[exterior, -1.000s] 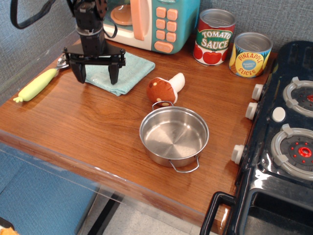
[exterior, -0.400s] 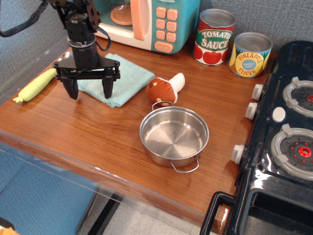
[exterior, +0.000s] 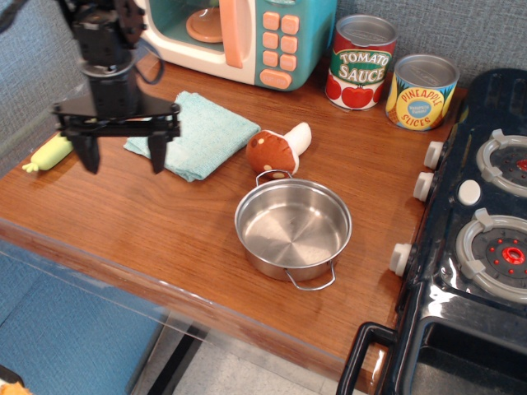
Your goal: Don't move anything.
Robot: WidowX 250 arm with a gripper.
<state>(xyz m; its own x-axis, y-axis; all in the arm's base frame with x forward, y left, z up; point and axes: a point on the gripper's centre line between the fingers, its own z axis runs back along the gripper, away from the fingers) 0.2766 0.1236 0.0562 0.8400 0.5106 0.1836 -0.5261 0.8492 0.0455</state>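
Observation:
My gripper (exterior: 121, 156) is open and empty, hanging above the left part of the wooden counter (exterior: 165, 222), in front of the left edge of a teal cloth (exterior: 202, 132). A steel pot (exterior: 293, 227) stands empty in the middle of the counter. A toy mushroom (exterior: 278, 149) lies on its side just behind the pot. A metal scoop with a yellow-green handle lies at the far left, partly hidden by my gripper.
A toy microwave (exterior: 239, 37) stands at the back. A tomato sauce can (exterior: 361, 63) and a pineapple slices can (exterior: 421, 92) stand at the back right. A toy stove (exterior: 478, 239) takes up the right side. The counter's front edge runs diagonally at the lower left.
My gripper has moved left and toward the front, off the teal cloth to the counter's left part. It stays open. The cloth has moved a little toward the front; the other objects have not moved.

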